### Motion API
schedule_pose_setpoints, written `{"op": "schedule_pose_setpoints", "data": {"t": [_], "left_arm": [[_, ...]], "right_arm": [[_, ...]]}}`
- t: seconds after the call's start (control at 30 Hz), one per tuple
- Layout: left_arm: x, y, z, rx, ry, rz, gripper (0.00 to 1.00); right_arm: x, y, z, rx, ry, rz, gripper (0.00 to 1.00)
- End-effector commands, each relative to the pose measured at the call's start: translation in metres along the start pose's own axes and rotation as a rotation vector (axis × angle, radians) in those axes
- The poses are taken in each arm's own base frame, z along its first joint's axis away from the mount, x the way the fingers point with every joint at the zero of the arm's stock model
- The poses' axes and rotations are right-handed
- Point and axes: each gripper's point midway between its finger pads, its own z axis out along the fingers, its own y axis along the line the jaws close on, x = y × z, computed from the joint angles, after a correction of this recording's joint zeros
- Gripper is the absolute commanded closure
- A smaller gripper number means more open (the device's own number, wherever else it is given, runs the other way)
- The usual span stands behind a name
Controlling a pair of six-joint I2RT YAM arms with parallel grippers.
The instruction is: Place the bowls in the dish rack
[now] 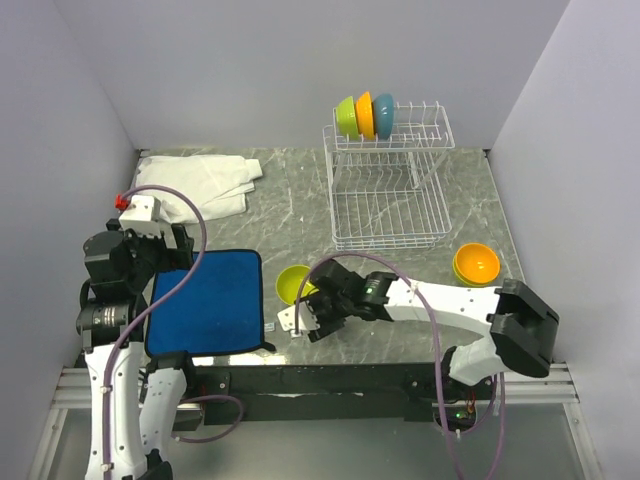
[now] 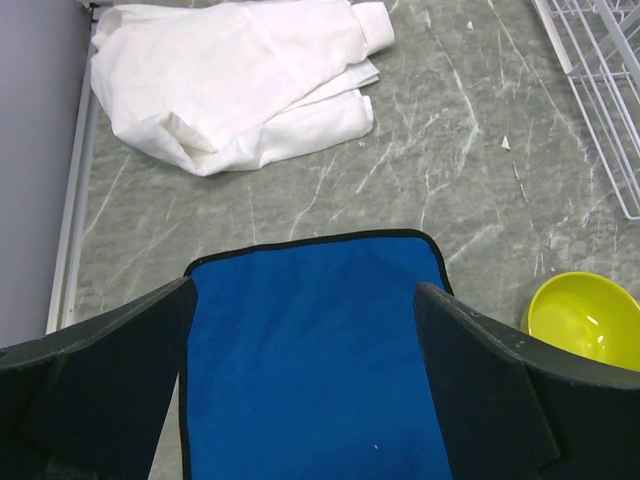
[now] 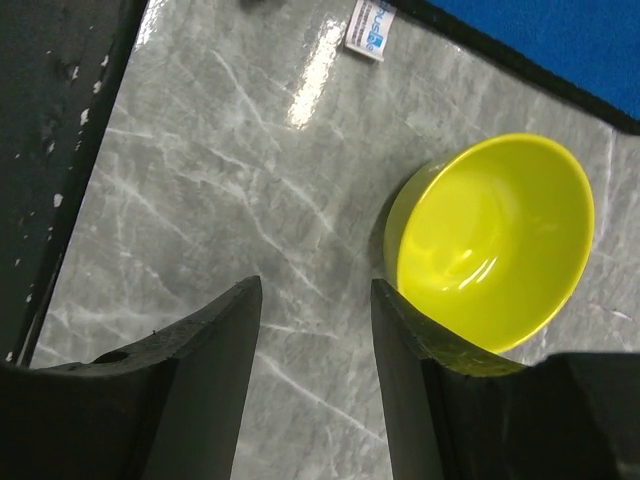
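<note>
A yellow bowl (image 1: 293,283) (image 3: 490,240) sits on the marble table just right of the blue mat, also visible in the left wrist view (image 2: 585,318). My right gripper (image 1: 305,315) (image 3: 315,285) hovers low at its near side, jaws partly apart with only bare table between them; the bowl lies outside the right finger (image 3: 400,340), touching or nearly touching it. An orange bowl (image 1: 476,264) rests right of the dish rack (image 1: 390,205). A lime green (image 1: 347,117), an orange (image 1: 366,114) and a blue bowl (image 1: 384,113) stand in the rack's upper shelf. My left gripper (image 2: 304,290) hangs open above the mat.
The blue cloth mat (image 1: 207,300) (image 2: 310,360) lies at the front left, its white label (image 3: 366,28) sticking out beside the yellow bowl. A crumpled white cloth (image 1: 200,185) (image 2: 240,80) lies at the back left. Grey walls close in three sides.
</note>
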Motion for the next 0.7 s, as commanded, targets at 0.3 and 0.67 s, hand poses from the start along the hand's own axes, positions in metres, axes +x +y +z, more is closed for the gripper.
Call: {"op": "schedule_pose_setpoints", "data": {"t": [0.3,0.67], "left_arm": [[-0.006,-0.004,0.006,0.036,-0.028,-0.066,0.03],[-0.006,-0.003,0.011,0.045,-0.026,-0.081,0.03]], "right_arm": [[-0.003,-0.044,0.017,0.009,-0.003,0.01,0.47],[0.012,-0.044,0.032,-0.057,0.064,0.056,0.78]]}}
